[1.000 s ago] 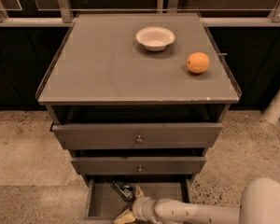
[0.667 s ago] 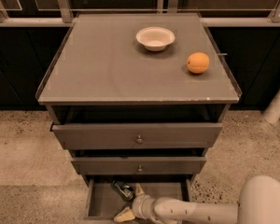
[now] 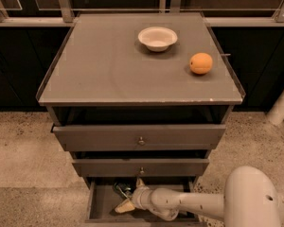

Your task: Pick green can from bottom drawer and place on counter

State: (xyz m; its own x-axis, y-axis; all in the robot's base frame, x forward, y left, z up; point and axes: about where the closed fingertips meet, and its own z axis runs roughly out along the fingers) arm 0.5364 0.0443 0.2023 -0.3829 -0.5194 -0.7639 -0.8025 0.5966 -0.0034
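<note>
- The counter (image 3: 109, 74) is seen from above; a thin raised rim is visible along its left and right edges, and its front edge overhangs the drawers.
- A white bowl (image 3: 157, 38) is set toward 12 o'clock on the counter, near the rear edge.
- An orange (image 3: 200, 63) is set toward 3 o'clock, close to the right rim and well apart from the bowl.
- A wide bare stretch of the counter is left from 6 through 11 o'clock.
- The top drawer (image 3: 139, 137) and the middle drawer (image 3: 141, 168) are each partly pulled out, the top one further, and a dark gap is left under the counter.
- The bottom drawer (image 3: 98, 207) is pulled out at 6 o'clock of the view; its front is cut off by the lower picture edge.
- The green can (image 3: 122, 189) is found inside the bottom drawer, left of centre, just below the middle drawer's lower edge and only partly seen.
- The gripper (image 3: 131, 194) is held inside the bottom drawer with its fingers (image 3: 124, 206) spread, one pointed to 12 o'clock and one to 8 o'clock.
- The green can lies just at 10 o'clock of the gripper; contact cannot be told.
- The arm (image 3: 194, 205) is brought in from 3 o'clock, across the drawer's right side.
- Bare drawer floor is left at 9 o'clock of the gripper; little room is left above it.
</note>
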